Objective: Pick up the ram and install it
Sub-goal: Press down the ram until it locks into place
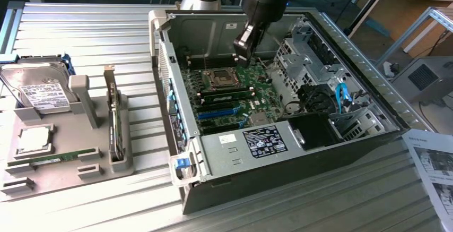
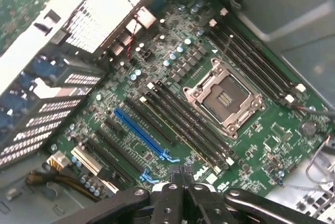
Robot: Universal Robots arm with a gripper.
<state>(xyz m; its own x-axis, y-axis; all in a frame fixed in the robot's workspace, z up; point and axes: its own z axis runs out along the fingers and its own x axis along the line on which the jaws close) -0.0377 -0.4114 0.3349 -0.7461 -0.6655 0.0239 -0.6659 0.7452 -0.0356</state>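
Ram (image 1: 53,159) stands on its long edge in the grey tray (image 1: 42,181) on the table (image 1: 283,205), far off to the exterior view's left of your tool (image 1: 244,57), its long axis running roughly along the tray's near edge. Your tool (image 2: 180,182) is closed and empty, hanging inside the open computer case (image 1: 234,149) from an arm coming straight down, fingers pointed at the motherboard (image 2: 209,130) near the CPU socket (image 2: 225,98).

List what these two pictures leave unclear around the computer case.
- Exterior view: whether the gripper touches the motherboard; its own dark body hides the tips.
- Exterior view: print on the power supply label; too small.
- Exterior view: printed sheet; cut off by the right edge.
- Wrist view: whether the memory slots are filled; too fine to tell.
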